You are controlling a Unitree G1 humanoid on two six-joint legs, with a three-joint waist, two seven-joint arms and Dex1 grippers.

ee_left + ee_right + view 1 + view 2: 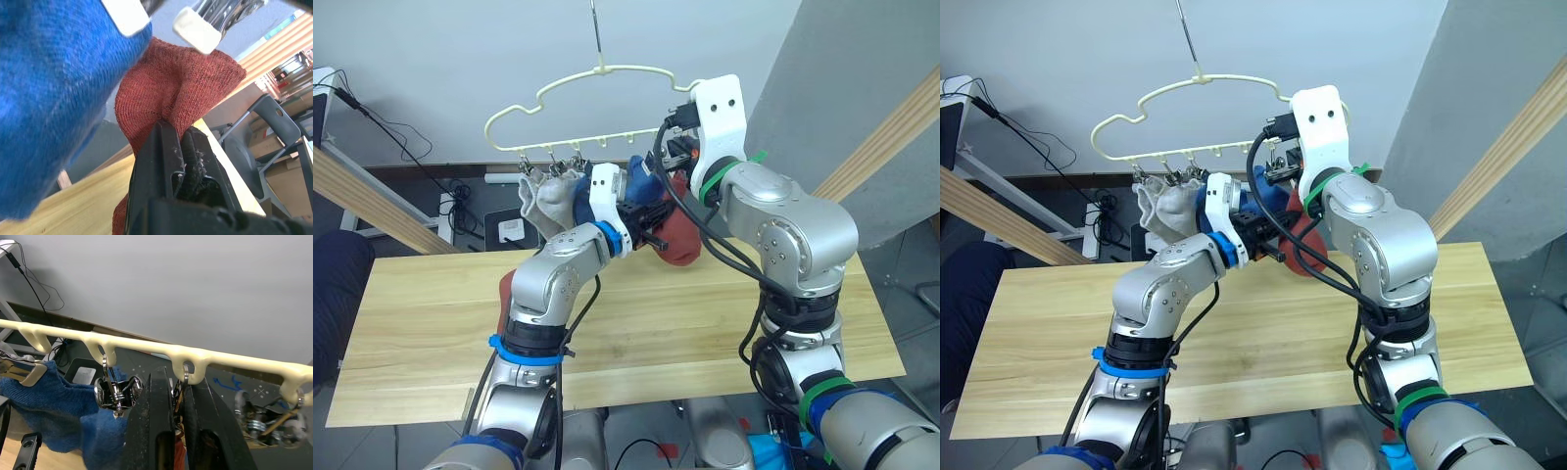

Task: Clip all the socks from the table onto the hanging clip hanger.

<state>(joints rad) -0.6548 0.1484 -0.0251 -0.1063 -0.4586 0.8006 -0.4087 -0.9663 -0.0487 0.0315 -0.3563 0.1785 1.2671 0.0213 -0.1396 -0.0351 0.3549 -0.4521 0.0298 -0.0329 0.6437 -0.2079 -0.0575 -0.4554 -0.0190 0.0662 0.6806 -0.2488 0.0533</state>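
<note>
Holding a rust-red sock (166, 98) up beneath the clip hanger (597, 73), the left claw (181, 147) is clenched on a fold of its knit, apparently so that the sock's edge sits at the height of the silver clips. The right claw (177, 396) is up at the hanger's lower bar, its two black fingers drawn close around one metal clip (185, 377), seemingly squeezing it so it can take the red sock. Two light grey socks (548, 196) and blue socks (641, 181) already hang from clips further along the row, towards the robot's left. Both forearms rise steeply from the bench (431, 333), elbows bent, wrists converging under the hanger's right half; the left forearm reaches across toward the right one. A loose red sock is visible on the bench's wood.
</note>
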